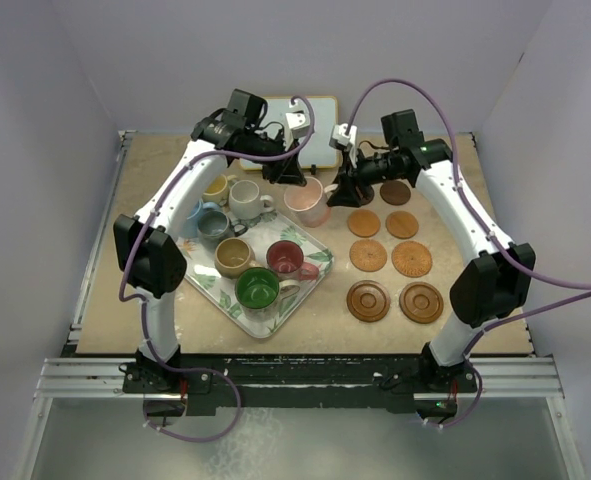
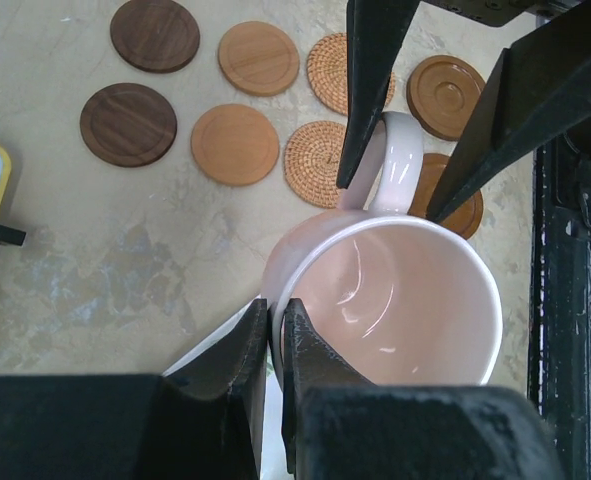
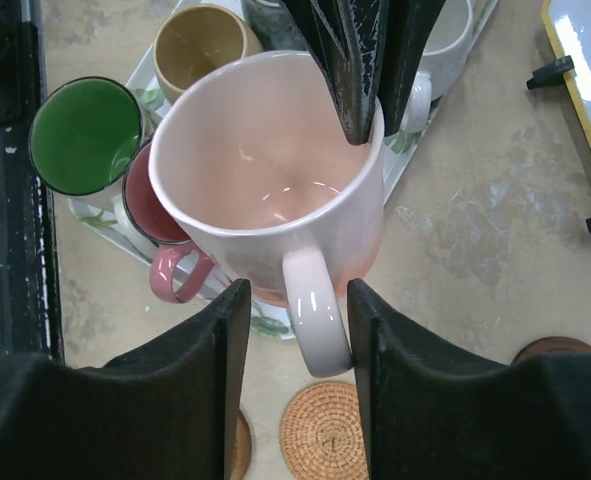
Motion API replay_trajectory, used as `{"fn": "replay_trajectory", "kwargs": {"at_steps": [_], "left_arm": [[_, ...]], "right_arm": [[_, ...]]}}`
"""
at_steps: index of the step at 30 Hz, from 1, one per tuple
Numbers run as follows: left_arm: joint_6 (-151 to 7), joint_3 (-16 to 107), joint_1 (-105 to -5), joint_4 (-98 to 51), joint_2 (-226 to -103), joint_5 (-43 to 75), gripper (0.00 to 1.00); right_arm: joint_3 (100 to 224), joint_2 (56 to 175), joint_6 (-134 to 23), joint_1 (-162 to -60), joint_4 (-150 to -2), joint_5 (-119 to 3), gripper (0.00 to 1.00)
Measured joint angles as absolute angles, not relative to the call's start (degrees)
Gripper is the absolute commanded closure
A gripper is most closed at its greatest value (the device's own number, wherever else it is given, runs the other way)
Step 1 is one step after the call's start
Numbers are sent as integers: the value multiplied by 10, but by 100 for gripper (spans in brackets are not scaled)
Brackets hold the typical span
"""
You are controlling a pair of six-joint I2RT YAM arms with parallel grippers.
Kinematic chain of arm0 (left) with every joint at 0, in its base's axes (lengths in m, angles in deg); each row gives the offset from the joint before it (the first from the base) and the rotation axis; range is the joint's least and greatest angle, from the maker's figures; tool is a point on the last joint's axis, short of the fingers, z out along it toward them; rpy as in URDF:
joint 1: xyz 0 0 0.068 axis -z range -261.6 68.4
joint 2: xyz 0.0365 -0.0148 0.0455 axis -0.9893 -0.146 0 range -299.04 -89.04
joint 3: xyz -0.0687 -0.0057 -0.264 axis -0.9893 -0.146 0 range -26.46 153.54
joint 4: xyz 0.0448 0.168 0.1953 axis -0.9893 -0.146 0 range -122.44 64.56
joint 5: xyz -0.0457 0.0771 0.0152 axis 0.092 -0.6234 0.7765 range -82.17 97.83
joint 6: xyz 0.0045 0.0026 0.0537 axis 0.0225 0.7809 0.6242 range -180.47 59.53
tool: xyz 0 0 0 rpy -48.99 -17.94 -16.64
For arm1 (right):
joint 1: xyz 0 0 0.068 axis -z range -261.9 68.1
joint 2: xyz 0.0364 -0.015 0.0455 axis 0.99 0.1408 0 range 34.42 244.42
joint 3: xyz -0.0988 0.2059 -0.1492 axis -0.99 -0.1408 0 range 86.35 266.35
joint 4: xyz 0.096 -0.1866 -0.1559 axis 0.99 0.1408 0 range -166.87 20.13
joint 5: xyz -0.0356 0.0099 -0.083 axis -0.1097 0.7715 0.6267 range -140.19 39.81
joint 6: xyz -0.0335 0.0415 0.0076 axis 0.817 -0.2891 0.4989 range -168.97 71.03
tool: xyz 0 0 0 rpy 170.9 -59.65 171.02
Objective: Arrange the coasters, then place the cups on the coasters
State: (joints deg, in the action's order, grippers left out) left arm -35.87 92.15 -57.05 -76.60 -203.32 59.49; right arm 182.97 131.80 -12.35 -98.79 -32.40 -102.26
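1. From above: my left pincer [image 1: 293, 178] reaches down onto the pink cup [image 1: 307, 203]. The cup is above the far right edge of the leaf-patterned tray [image 1: 215, 275], between the tray's other cups and the coasters [image 1: 368, 255]. My right pincer [image 1: 337, 192] meets the same cup from the coaster side. The coasters lie in two columns on the table to the right of the tray. The green cup [image 1: 258, 290], red cup [image 1: 287, 259] and tan cup [image 1: 234, 256] stand on the near part of the tray, with more cups behind them.

2. From my left wrist: my left pincer [image 2: 275, 340] is pressed together on the rim of the pink cup [image 2: 405, 300], one finger inside the wall and one outside. The cup's handle points away from me, and my right pincer [image 2: 390, 200] straddles it. Beyond lie all eight coasters [image 2: 235, 143], each bare: two dark, two orange, two woven and two brown with raised rims.

3. From my right wrist: my right pincer [image 3: 295, 290] is spread around the handle of the pink cup [image 3: 265, 170]. One finger is close against the handle and there is a gap on the other side. My left pincer [image 3: 365, 120] clamps the far rim. The green cup [image 3: 85, 135], red cup [image 3: 150, 205] and tan cup [image 3: 200, 40] show past the pink one. Its base rests on nothing.
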Motion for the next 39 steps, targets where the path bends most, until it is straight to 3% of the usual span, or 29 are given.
{"fn": "replay_trajectory", "kwargs": {"at_steps": [4, 11, 21, 27, 32, 37, 39], "left_arm": [[-359, 921, -570, -768, -2033, 605, 97], [-359, 921, -570, -770, -2033, 611, 97], [-358, 921, -571, -770, -2033, 617, 97], [-359, 921, -570, -769, -2033, 619, 97], [-359, 921, -570, -770, -2033, 620, 97], [-358, 921, -570, -765, -2033, 621, 97], [-358, 921, -571, -768, -2033, 621, 97]], "right_arm": [[1830, 1318, -109, -989, -319, -1022, 74], [1830, 1318, -98, -992, -314, -1029, 85], [1824, 1318, -103, -992, -316, -1034, 64], [1821, 1319, -109, -994, -322, -1037, 64], [1814, 1319, -110, -996, -325, -1037, 74], [1814, 1319, -106, -999, -326, -1043, 98], [1814, 1319, -102, -1000, -325, -1044, 100]]}}
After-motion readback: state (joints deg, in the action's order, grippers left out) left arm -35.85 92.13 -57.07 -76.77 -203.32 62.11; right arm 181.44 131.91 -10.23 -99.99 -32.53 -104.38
